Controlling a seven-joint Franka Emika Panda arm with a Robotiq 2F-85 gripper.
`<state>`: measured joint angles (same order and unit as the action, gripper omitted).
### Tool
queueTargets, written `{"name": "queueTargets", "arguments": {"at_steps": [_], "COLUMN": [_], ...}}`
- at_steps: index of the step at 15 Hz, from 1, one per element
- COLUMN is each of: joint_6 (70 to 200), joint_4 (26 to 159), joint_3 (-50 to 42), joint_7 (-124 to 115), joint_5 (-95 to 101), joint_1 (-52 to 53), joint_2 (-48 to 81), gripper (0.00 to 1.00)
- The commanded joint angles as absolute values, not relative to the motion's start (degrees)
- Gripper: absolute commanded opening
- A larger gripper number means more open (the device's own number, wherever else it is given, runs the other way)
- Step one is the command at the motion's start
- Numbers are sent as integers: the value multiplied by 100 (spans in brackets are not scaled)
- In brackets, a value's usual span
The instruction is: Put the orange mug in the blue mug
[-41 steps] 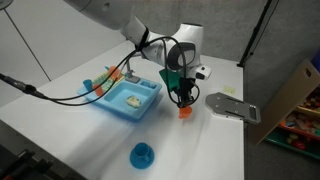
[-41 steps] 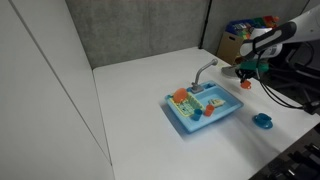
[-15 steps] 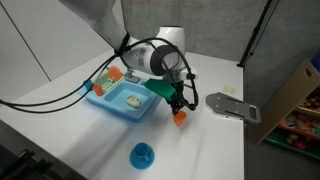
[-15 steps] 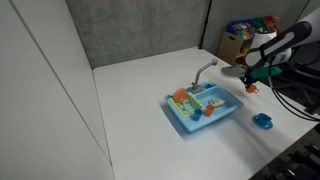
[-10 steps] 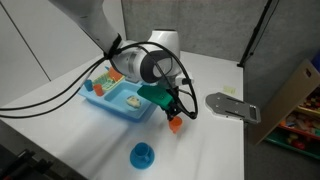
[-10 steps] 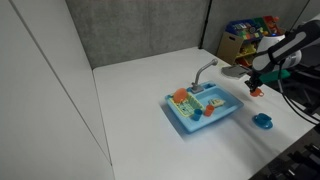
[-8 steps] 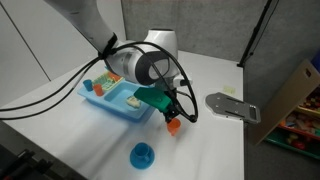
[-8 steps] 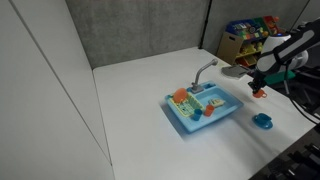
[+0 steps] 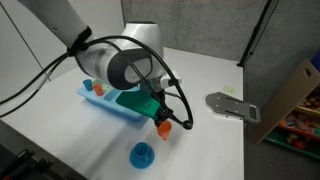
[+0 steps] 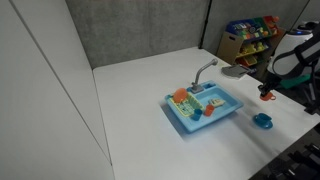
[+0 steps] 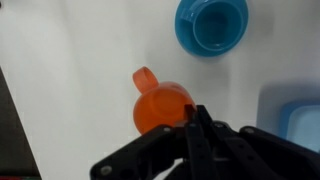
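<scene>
My gripper (image 9: pixel 162 122) is shut on the orange mug (image 9: pixel 162 128) and holds it in the air above the white table. In the wrist view the orange mug (image 11: pixel 160 105) hangs from the shut jaws (image 11: pixel 194 118), handle pointing up-left. The blue mug (image 9: pixel 142 155) stands upright on the table, below and a little to the side of the orange mug. In the wrist view the blue mug (image 11: pixel 212 26) sits at the top, open mouth showing. In an exterior view the orange mug (image 10: pixel 267 95) is above the blue mug (image 10: pixel 263 121).
A blue toy sink (image 9: pixel 112 104) with small items stands behind the arm; it also shows in an exterior view (image 10: pixel 205 108) with a grey faucet (image 10: pixel 205 70). A grey flat plate (image 9: pixel 232 105) lies at the right. Black cables (image 9: pixel 40 75) trail left. A wooden toy shelf (image 9: pixel 295 100) stands beside the table.
My gripper has carried the orange mug away from the grey plate toward the table's front, nearer the blue mug. The blue mug has not moved.
</scene>
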<state>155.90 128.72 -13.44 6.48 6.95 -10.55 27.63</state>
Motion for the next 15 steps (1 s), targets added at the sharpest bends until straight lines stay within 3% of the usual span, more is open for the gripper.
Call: {"name": "queueTargets", "arguments": {"at_steps": [1, 15], "joint_6": [15699, 16097], "joint_4": [13512, 14448], "joint_3": [-1250, -1167], "joint_7": [928, 1157], "joint_5": [870, 1110], "joint_1": [-1112, -1031], "joint_2": [2163, 1779], "gripper": [3, 3]}}
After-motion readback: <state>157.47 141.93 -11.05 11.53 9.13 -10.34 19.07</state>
